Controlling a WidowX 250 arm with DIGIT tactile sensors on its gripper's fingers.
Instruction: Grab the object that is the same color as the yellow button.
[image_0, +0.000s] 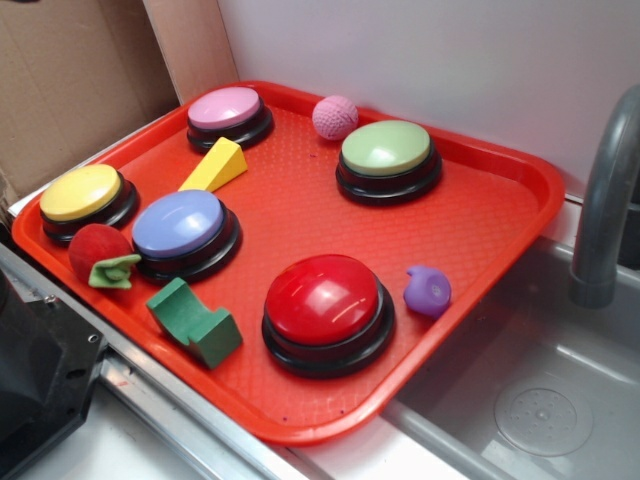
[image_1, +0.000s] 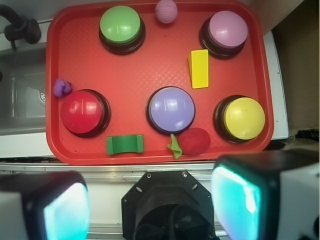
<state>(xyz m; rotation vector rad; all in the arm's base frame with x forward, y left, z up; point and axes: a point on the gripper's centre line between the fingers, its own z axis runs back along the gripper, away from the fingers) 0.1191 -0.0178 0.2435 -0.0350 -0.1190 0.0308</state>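
My pincer (image_1: 150, 210) is parked high and back from the red tray (image_1: 150, 70), off its near edge; only the wrist view shows it. Both fingers (image_1: 65, 210) sit wide apart with nothing between them, so it's empty and ready. I read this as the start: nothing grabbed yet.

The target is the yellow wedge (image_0: 214, 167), lying flat on the tray between the pink button (image_0: 228, 115) and the blue button (image_0: 185, 232). It's near the pink one but not touching either. In the wrist view the yellow wedge (image_1: 199, 68) sits right of centre, long side running away from me, with bare tray on both long sides. That's good: room for fingers to straddle it across the narrow width.

The yellow button (image_0: 82, 200) is the colour reference only and sits at the tray corner, well apart from the wedge. In the wrist view the yellow button (image_1: 243, 118) is nearer me than the wedge and slightly right.

Distractors: green notched block (image_0: 195, 322), red strawberry toy (image_0: 100, 255) touching the blue button's base, red button (image_0: 325, 305), green button (image_0: 387, 155), pink ball (image_0: 335, 116), purple toy (image_0: 428, 291).

My guess for the next move: go forward and right, then drop between the pink and blue buttons. The sloped top may slip, so I'd grip low on the sides.

The tray rests on the bench (image_0: 130, 440) beside a sink (image_0: 540, 400) with a faucet (image_0: 605, 200).
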